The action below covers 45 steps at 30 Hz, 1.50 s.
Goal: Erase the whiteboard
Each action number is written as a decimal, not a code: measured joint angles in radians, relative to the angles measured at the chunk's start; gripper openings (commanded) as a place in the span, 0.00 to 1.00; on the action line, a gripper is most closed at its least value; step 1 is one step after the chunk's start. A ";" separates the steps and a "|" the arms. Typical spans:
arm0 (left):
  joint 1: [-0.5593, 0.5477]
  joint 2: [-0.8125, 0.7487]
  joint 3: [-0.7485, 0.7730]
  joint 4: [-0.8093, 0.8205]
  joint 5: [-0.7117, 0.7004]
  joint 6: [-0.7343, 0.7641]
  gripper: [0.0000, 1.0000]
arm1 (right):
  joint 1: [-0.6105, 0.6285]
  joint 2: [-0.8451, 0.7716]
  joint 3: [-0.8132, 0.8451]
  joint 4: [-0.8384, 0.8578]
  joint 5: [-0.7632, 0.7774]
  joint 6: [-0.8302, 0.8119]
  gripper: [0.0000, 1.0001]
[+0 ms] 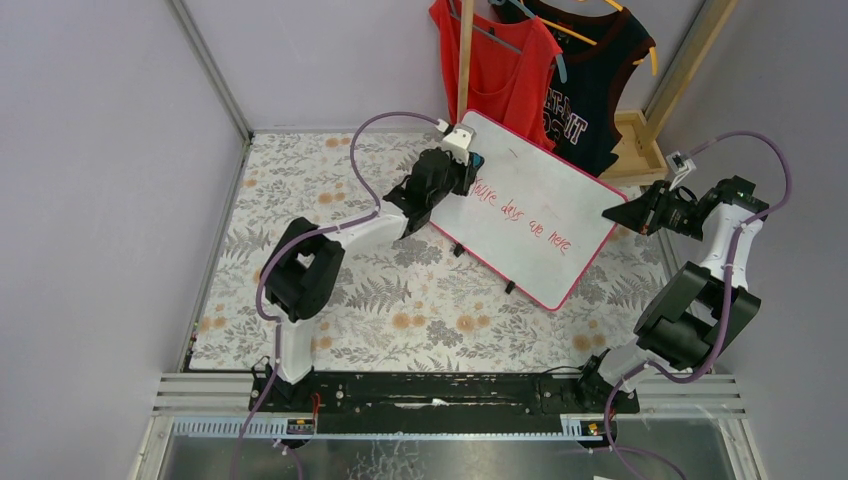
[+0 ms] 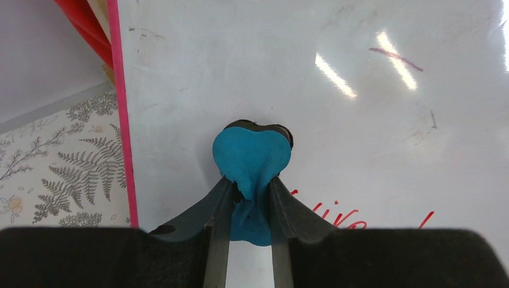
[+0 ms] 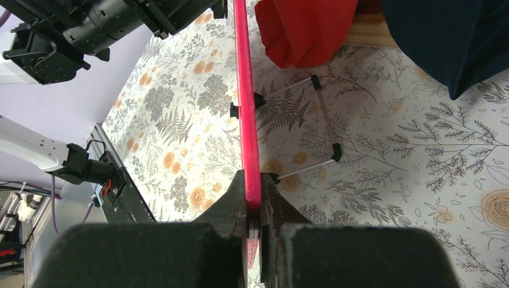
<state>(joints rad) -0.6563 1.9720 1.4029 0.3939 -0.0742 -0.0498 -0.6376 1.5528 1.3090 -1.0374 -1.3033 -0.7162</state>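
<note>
Surface: table [image 1: 400, 300] covered by a matte cloth printed with grey ferns and orange blossoms. Plain lilac walls [image 1: 100, 150] on both sides. Ridged metal rail [image 1: 450, 405] along the near edge. Far right corner: wooden post [image 1: 465, 60] hung with a red tank top [image 1: 500, 70] and a black printed top [image 1: 590, 95].

Whiteboard [image 1: 535, 180]: glossy white, rounded corners, thin pink-red frame. It stands propped on the far right part of the table on small black feet and a thin wire stand [image 3: 321, 114]. Red handwriting [image 1: 525, 218] runs across its middle; a faint red streak sits higher up.

Left gripper [image 2: 251, 187]: dark tapered fingers drawn narrow, pinching a soft blue eraser [image 2: 252, 155] whose lobed end meets the board face near the upper left corner, above the writing.

Right gripper [image 3: 253, 195]: jaws clamped on the board's frame at its right edge.
</note>
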 measured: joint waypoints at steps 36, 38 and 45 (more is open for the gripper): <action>-0.157 0.027 0.016 -0.065 -0.002 -0.013 0.00 | -0.007 0.000 0.000 -0.012 0.003 -0.007 0.00; -0.144 0.027 0.019 -0.072 0.006 -0.013 0.00 | -0.006 0.000 0.000 -0.012 0.003 -0.007 0.00; -0.066 0.029 0.032 -0.092 0.063 -0.023 0.00 | -0.006 0.000 0.000 -0.013 0.002 -0.006 0.00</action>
<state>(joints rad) -0.7223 2.0006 1.4345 0.3023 -0.0113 -0.0723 -0.6434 1.5532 1.3087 -1.0500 -1.3010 -0.7227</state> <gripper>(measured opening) 0.239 0.071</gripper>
